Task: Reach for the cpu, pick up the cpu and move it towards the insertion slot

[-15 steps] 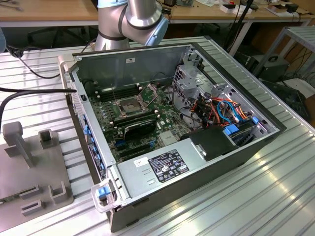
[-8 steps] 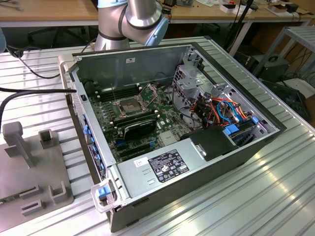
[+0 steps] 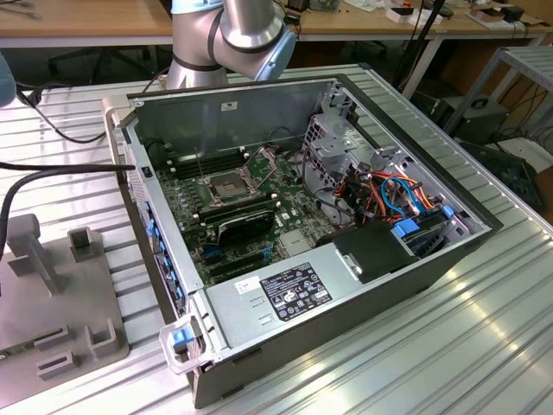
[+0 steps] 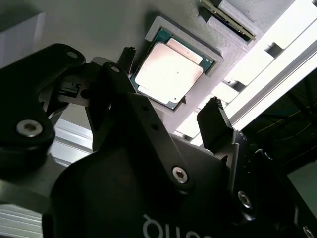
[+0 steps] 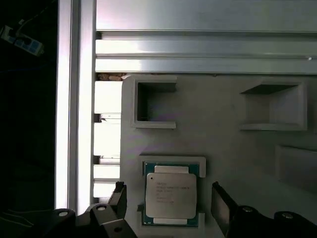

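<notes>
The cpu [image 5: 171,196] [image 4: 168,72] is a pale silvery-tan square chip with a green rim. It lies flat in a shallow grey holder [image 5: 173,159] on a grey plate. In both wrist views my gripper [image 5: 167,188] [image 4: 172,78] is open, one black finger on each side of the chip and a gap between each finger and its edges. In the exterior view the insertion slot [image 3: 226,184] is a silver-framed square socket on the motherboard inside the open computer case, its metal retention plate [image 3: 260,160] hinged up.
The arm [image 3: 233,35] rises behind the case's back wall [image 3: 225,108]. A white-labelled power supply [image 3: 285,294], a drive cage [image 3: 346,147] and coloured cables [image 3: 393,194] crowd the case. A grey fixture plate [image 3: 52,294] with raised brackets lies at the exterior view's left. Empty grey brackets [image 5: 153,104] stand beyond the chip.
</notes>
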`<move>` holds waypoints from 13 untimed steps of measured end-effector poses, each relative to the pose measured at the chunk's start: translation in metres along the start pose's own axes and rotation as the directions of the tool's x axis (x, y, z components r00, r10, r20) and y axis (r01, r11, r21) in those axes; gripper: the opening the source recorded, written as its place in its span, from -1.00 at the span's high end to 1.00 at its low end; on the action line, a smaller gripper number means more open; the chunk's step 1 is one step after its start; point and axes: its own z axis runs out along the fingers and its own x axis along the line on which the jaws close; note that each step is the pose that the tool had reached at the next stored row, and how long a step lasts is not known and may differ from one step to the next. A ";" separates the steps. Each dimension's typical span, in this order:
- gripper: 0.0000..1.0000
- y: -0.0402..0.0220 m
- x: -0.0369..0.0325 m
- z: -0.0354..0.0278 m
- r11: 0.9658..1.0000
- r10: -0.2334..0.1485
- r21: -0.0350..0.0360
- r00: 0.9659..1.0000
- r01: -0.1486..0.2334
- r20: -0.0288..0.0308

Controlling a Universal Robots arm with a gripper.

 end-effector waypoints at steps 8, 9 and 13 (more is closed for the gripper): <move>-0.56 0.0039 -0.0003 0.0178 1.000 0.001 0.018 1.000 -0.001 0.000; -0.39 0.0040 -0.0003 0.0179 1.000 0.001 0.019 1.000 -0.001 0.000; -0.21 0.0041 -0.0002 0.0114 1.000 0.020 0.018 1.000 -0.020 0.001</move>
